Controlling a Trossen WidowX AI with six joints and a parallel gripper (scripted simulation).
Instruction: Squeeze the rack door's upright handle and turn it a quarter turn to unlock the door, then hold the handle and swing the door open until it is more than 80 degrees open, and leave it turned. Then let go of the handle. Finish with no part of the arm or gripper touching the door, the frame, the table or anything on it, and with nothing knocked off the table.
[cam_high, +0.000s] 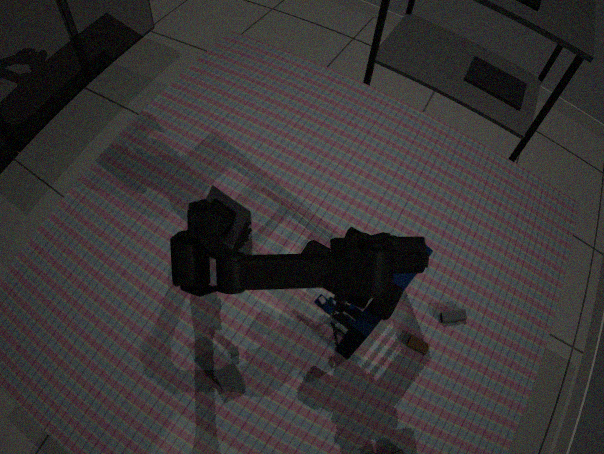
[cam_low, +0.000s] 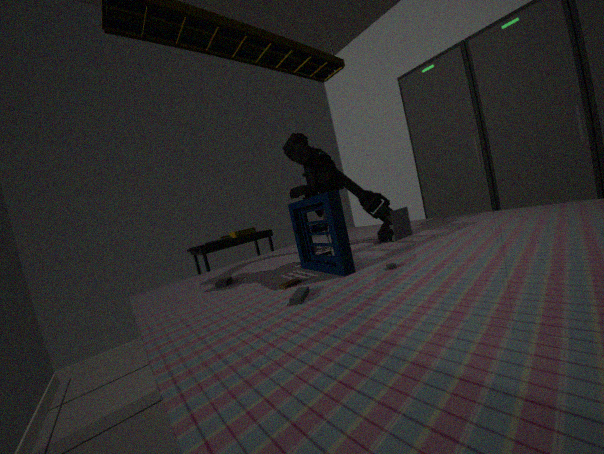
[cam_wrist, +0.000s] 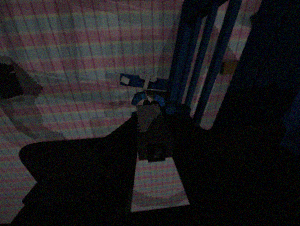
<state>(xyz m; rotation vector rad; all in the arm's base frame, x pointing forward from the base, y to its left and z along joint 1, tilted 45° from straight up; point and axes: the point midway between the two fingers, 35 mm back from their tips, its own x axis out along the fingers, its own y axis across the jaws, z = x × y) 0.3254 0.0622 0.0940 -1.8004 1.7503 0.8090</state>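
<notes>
The blue rack frame (cam_high: 367, 324) (cam_low: 341, 235) (cam_wrist: 191, 55) stands upright on the checked cloth, with shelf bars showing through its opening in the exterior view. My gripper (cam_wrist: 149, 118) points down beside the frame, shut on the rack door's upright handle (cam_wrist: 148, 119), which shows as a dark and grey post between the fingers. In the top and exterior views, the arm and frame mostly hide the fingers. Small blue parts (cam_high: 326, 301) (cam_wrist: 131, 80) show low beside the handle. The door's angle and the handle's turn cannot be told in this dim light.
Beyond the frame lie an orange block (cam_high: 417, 344) (cam_low: 289, 283) (cam_wrist: 229, 67) and a grey block (cam_high: 452, 315) (cam_low: 299, 296). A small block (cam_low: 391, 266) lies to the frame's right in the exterior view. A grey box (cam_high: 242, 215) (cam_low: 402, 222) stands by the arm's base.
</notes>
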